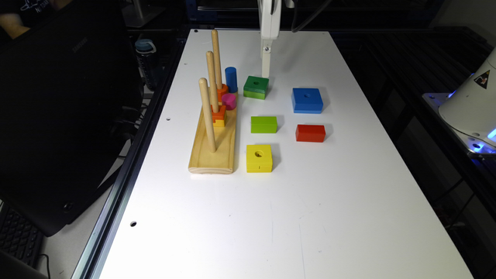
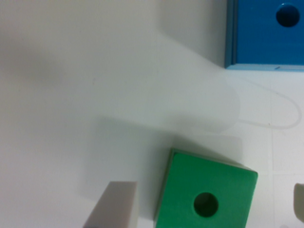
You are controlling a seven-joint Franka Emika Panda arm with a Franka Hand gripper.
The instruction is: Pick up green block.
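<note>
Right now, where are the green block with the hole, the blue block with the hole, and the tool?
green block [image 1: 256, 83]: exterior view, dark green top face.
blue block [image 1: 307, 97]: exterior view, top face.
tool [image 2: 209, 204]: wrist view, midway between its fingertips.

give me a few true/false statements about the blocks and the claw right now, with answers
1. The green block has a round hole in its top. True.
2. In the wrist view the claw has one finger on either side of the green block, apart from it. True.
3. The red block sits on a peg of the wooden peg board. False: it lies flat on the table.
4. The yellow block is stacked on the blue block. False: they lie apart on the table.
5. The green block is lifted off the table. False: it rests on it.
</note>
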